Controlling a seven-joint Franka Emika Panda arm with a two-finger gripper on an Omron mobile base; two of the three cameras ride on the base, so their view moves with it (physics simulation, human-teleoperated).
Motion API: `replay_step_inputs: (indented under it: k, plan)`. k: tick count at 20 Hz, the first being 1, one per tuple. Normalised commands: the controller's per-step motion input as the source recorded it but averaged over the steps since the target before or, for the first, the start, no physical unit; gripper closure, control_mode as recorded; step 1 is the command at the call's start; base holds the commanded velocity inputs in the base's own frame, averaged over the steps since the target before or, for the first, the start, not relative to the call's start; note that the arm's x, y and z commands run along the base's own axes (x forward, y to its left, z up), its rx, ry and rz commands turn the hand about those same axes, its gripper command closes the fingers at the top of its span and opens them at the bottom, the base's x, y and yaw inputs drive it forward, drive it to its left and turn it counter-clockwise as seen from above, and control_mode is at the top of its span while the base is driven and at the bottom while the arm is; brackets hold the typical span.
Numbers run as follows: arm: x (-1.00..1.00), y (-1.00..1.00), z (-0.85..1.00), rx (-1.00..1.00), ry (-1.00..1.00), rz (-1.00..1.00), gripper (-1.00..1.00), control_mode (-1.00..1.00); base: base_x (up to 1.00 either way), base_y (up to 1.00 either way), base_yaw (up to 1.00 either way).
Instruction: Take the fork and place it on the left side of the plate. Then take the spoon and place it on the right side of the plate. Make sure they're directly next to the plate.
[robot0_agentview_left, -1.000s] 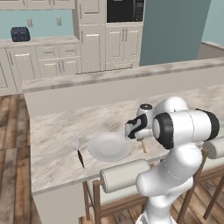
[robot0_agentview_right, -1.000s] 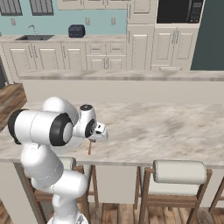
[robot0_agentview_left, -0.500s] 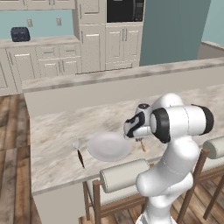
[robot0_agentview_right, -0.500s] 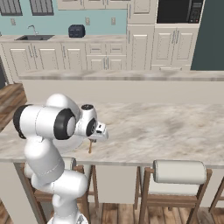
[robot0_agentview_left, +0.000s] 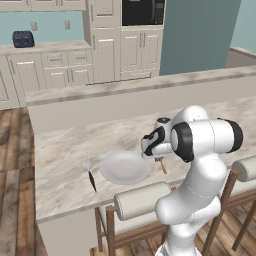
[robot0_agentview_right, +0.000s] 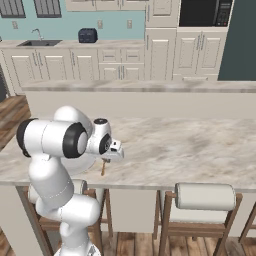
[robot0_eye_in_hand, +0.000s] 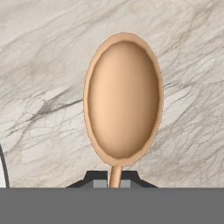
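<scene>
Gripper (robot0_eye_in_hand: 114, 178) clenched on the spoon (robot0_eye_in_hand: 123, 98) handle, bowl over the counter (robot0_agentview_left: 60, 150) just right of the plate (robot0_agentview_left: 125, 167) near the front edge. Fork (robot0_agentview_left: 90, 172) lies just beside the plate's left rim.

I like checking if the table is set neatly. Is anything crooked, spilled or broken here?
Nothing stands out. The fork lies left of the plate, angled a little. The gripper is shut on the spoon over the counter, right of the plate. No spills or damage.
</scene>
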Motion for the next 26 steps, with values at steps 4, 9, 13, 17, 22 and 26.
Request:
replay_step_inputs:
  k: [4,9,13,17,22,26]
  plan:
    - [0.0,0.02,-0.32,0.0,0.0,0.0,-1.0,-1.0,0.0,0.0,0.0]
    - [0.0,0.0,-0.03,0.0,0.01,0.0,-1.0,-1.0,0.0,0.0,0.0]
    - [0.0,0.0,0.16,0.0,0.01,0.0,-1.0,-1.0,0.0,0.0,0.0]
    - [-0.04,0.0,0.39,0.0,0.0,0.0,-1.0,-1.0,0.0,0.0,0.0]
    - [-0.12,0.0,0.58,0.0,0.0,0.0,-1.0,-1.0,0.0,0.0,0.0]
    - [-0.1,0.01,0.66,0.0,0.0,0.0,-1.0,-1.0,0.0,0.0,0.0]
